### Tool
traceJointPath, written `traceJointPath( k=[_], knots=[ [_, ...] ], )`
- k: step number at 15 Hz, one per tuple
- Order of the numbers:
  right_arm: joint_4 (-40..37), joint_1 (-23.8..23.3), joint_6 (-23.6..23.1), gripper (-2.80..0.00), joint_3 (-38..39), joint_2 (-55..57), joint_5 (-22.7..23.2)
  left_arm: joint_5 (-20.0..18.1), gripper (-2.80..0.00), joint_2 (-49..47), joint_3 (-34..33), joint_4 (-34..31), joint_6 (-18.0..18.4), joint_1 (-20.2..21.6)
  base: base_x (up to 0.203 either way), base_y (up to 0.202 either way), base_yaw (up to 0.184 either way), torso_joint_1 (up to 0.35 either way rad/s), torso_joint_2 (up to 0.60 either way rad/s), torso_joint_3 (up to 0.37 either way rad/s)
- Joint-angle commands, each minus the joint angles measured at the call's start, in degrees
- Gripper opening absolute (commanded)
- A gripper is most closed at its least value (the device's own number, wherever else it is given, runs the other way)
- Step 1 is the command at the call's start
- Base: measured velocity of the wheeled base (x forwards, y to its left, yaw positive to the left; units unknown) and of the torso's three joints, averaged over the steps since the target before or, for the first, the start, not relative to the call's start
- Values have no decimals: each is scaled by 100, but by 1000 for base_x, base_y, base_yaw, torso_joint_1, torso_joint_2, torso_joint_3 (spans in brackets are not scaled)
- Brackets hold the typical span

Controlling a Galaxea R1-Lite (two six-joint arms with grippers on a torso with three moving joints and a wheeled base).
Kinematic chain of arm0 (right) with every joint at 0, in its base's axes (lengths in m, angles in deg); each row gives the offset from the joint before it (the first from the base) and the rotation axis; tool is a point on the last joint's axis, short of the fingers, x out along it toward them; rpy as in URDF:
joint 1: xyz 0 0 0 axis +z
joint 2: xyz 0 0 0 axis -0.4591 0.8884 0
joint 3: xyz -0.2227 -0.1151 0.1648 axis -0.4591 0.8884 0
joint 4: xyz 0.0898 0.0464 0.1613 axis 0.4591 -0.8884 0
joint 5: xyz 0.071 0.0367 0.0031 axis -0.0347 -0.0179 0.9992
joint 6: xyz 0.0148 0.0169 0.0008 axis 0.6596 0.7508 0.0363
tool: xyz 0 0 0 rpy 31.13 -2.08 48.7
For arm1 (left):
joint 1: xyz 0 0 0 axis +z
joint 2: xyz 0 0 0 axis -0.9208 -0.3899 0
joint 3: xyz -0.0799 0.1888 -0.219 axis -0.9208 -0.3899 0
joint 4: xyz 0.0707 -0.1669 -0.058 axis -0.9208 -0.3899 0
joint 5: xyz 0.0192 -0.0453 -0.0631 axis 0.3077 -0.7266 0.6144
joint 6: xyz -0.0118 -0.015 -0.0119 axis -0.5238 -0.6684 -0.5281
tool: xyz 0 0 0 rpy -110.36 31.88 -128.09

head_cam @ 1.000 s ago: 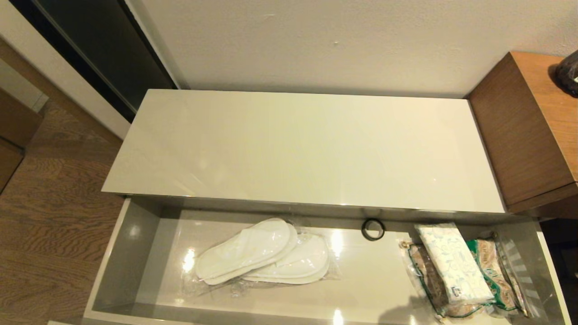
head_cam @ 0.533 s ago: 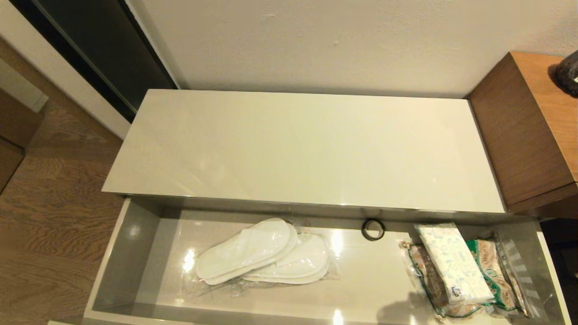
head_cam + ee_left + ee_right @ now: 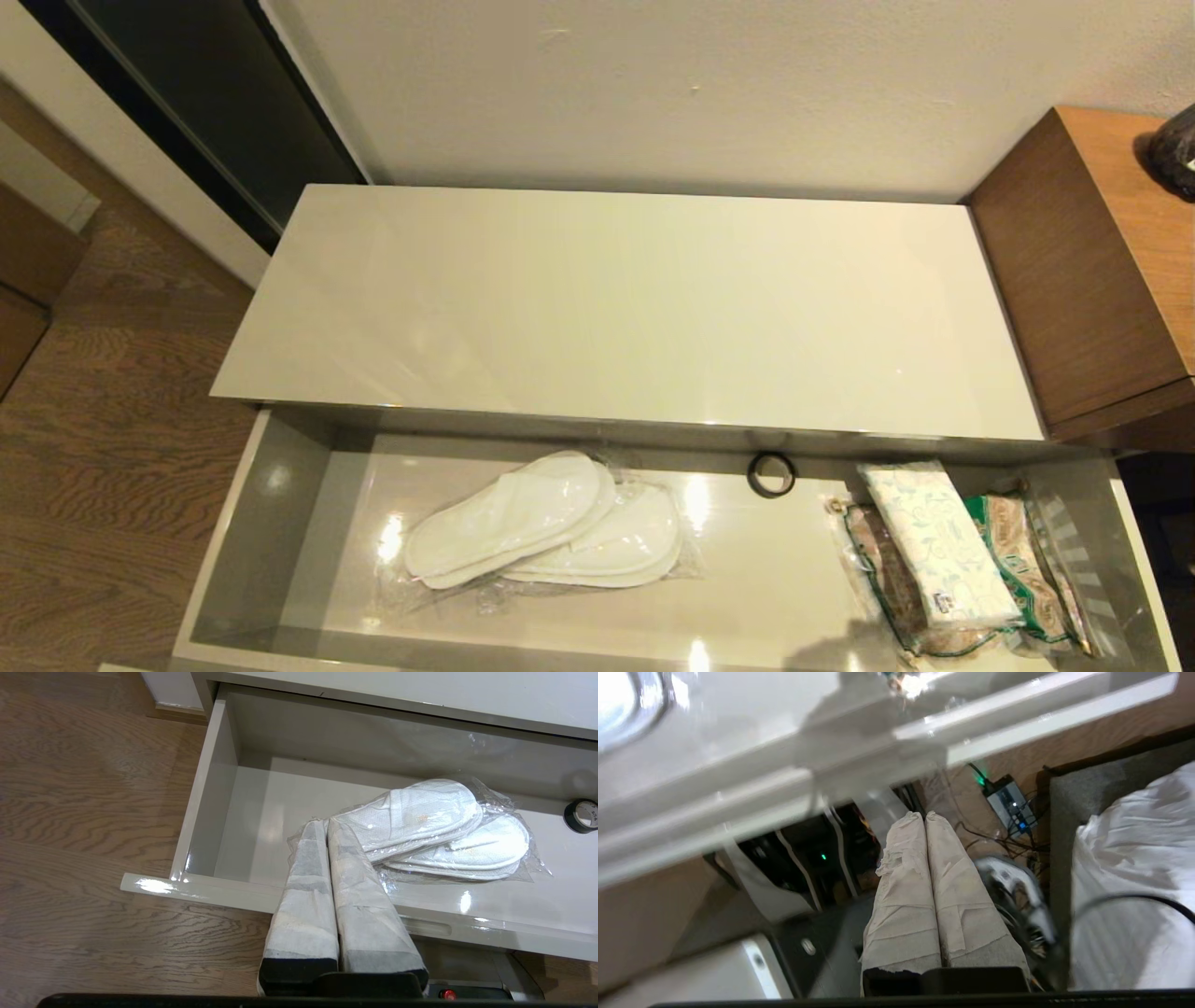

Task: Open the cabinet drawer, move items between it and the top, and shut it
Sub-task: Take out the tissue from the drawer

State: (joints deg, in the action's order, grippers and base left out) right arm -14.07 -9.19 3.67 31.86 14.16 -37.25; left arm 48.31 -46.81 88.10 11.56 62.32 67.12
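a: head view first. what has changed in the last second?

b: hardly anything. the cabinet drawer [image 3: 224, 569] stands pulled out as before, and the slippers [image 3: 546, 532], the tissue pack [image 3: 934, 546], the snack bag [image 3: 1018, 560] and the black ring [image 3: 771, 474] lie where they lay. only the dark shadow on the drawer floor by its front edge has shifted a little.

a: and the top?

b: the top [image 3: 625, 299] carries nothing. no claw shows in this view.

a: left wrist view.

b: the left claw [image 3: 326, 822] is clenched with nothing in it. it hangs over the drawer's front rim, tips just at the near edge of the slippers' wrap [image 3: 434, 826]. the ring [image 3: 580, 815] sits off toward the back wall.

a: right wrist view.

b: the right claw [image 3: 924, 815] is pressed closed too, empty, out in front of the drawer and below its front edge, pointing down toward cables and gear on the floor.

a: so what does that mean for the task?

b: my judgement: opening is done and no item has gone up yet. the left claw looks best placed to part its fingers and take the slippers. the slick wrap may slide, so a pinch across the soles seems safer than the loose film.
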Motion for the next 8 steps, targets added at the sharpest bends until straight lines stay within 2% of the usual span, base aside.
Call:
traceJointPath(
  k=[1, 4, 6, 8],
  knots=[
    [-516, 57, -66, -280, -137, -687, 8, 3, -280, -7, -1, 3, -2, 1, 0, 0, 0, 0, 0, 0],
    [-1755, -80, -193, -280, -887, -1181, 190, 11, -280, -7, -1, 3, -2, 1, 0, 0, 0, 0, 0, 0],
    [-2375, -440, -324, -280, -1154, -1529, 326, 2, -280, -7, -1, 3, -2, 1, 0, 0, 0, 0, 0, 0],
    [-2707, -1061, -1038, -280, -1197, -2004, 658, 3, -280, -7, -1, 3, -2, 1, 0, 0, 0, 0, 0, 0]
  ],
)
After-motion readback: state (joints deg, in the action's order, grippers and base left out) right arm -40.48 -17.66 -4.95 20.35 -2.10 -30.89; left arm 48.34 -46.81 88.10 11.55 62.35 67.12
